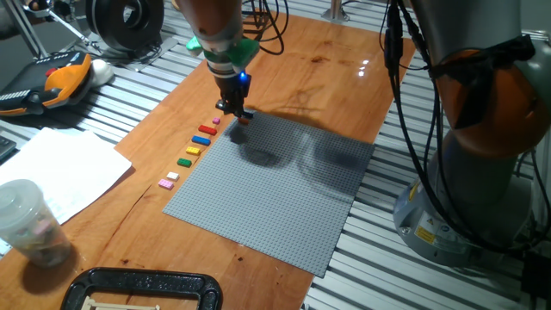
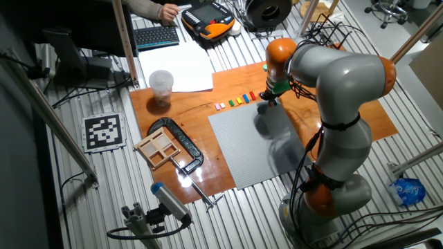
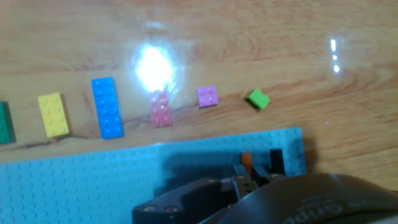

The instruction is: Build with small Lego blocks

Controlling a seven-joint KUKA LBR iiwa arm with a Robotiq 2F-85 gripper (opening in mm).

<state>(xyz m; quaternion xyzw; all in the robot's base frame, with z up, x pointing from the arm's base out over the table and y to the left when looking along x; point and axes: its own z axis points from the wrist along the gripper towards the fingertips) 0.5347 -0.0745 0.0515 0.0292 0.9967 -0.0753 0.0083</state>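
Observation:
My gripper point(image 1: 234, 110) hangs over the far left corner of the grey baseplate point(image 1: 284, 189). Its fingers stand close together on an orange brick point(image 3: 247, 160), low at the plate. A black brick point(image 3: 276, 162) sits on the plate right beside the orange brick. The other small Lego blocks lie in a row on the wood along the plate's left edge: green point(image 3: 257, 99), pink point(image 3: 207, 96), red point(image 3: 161, 112), blue point(image 3: 107, 116), yellow point(image 3: 53, 114). The row also shows in one fixed view, with red point(image 1: 207, 130), blue point(image 1: 202, 139) and yellow point(image 1: 193, 151). The gripper also shows in the other fixed view point(image 2: 265, 101).
A plastic cup point(image 1: 26, 220) and white paper point(image 1: 60, 168) lie at the left. A black clamp point(image 1: 146, 288) sits at the table's front edge. The robot base point(image 1: 482, 129) and cables stand to the right of the plate.

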